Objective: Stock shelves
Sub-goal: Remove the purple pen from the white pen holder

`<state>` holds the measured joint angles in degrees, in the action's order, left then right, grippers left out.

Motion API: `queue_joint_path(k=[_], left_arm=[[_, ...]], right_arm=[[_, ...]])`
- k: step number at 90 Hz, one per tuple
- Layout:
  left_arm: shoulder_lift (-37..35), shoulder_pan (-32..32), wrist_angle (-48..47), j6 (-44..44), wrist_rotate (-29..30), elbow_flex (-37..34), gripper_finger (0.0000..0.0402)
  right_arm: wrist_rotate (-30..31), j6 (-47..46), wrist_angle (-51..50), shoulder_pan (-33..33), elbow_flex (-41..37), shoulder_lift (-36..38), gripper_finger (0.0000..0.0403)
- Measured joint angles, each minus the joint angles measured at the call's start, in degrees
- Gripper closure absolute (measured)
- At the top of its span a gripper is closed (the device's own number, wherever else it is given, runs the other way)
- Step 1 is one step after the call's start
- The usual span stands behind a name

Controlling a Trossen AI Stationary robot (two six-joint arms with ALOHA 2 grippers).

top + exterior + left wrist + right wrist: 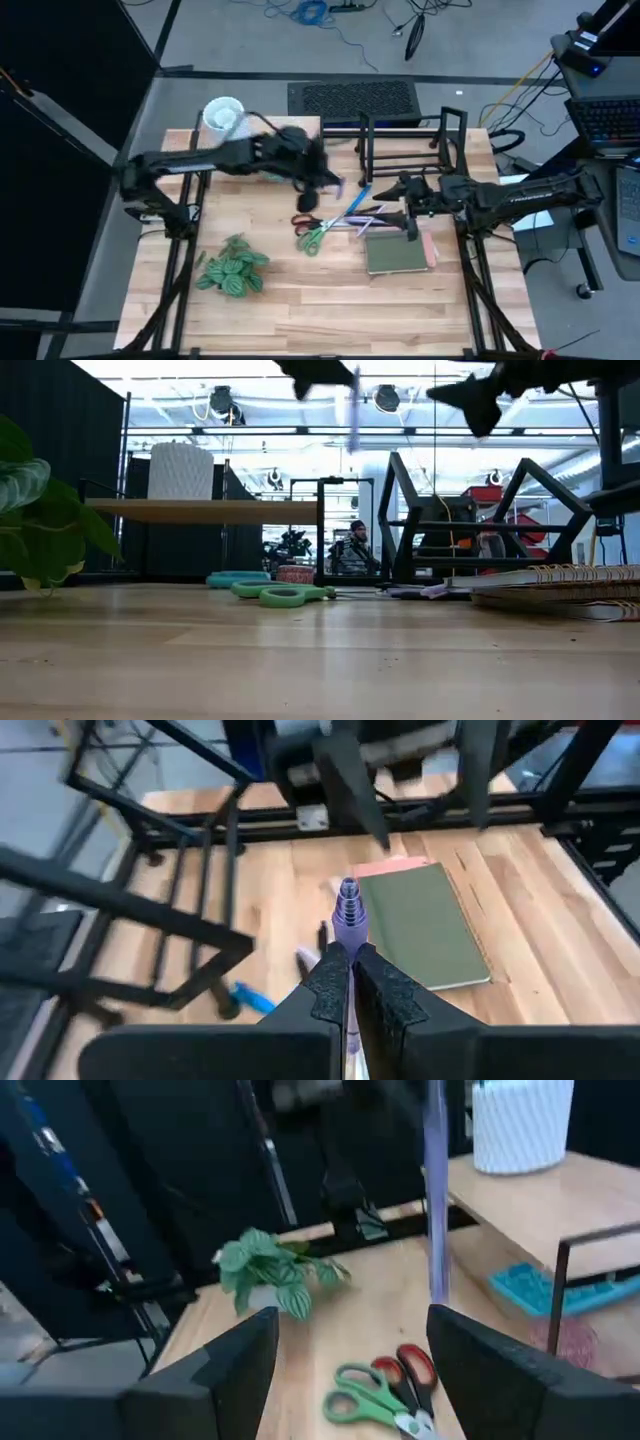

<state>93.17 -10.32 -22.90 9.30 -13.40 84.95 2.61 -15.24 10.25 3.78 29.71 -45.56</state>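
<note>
Gripping a slim lilac pen (349, 915) between closed fingers, the left gripper (352, 982) hangs above the middle of the pale butcher-block table (330, 300), in front of the shelves. Seen from its wrist, the pen's ridged tip sticks out past the fingertips, over the flat olive-green notebook (397, 253); in the low view the pen hangs as a thin lilac streak high above the tabletop.

The right gripper (408, 192) is raised over the table's right half, just beyond the notebook, and its two dark fingers (225, 1370) stand wide apart with nothing between them.

Both shelf units sit along the far edge of the table. The low, pale-wood flat-topped riser shelf (210, 510) is at the far left, carrying a white ribbed cylindrical pot (222, 116) on its top — under it lie a teal tray-like item (238, 577) and a small pinkish object, too blurred to tell further. The black metal wire-frame rack with upright dividers (408, 140) stands to its right, at the far centre-right.

On the table near the middle lie green-handled scissors (313, 239) and red-handled scissors (303, 221) side by side, with a blue marker (358, 199) just beyond them. A small green potted plant with striped leaves (232, 268) sits toward the near left. A person (352, 550) shows far off in the room behind the rack.
</note>
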Motion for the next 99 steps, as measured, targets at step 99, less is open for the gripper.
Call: queue_joint_path(k=[99], left_arm=[[22.51,1.83,17.18,0.61,1.35,-0.07,0.0357]], right_arm=[[0.44,-1.42,-3.98,2.72,0.0,-0.35,0.0163]])
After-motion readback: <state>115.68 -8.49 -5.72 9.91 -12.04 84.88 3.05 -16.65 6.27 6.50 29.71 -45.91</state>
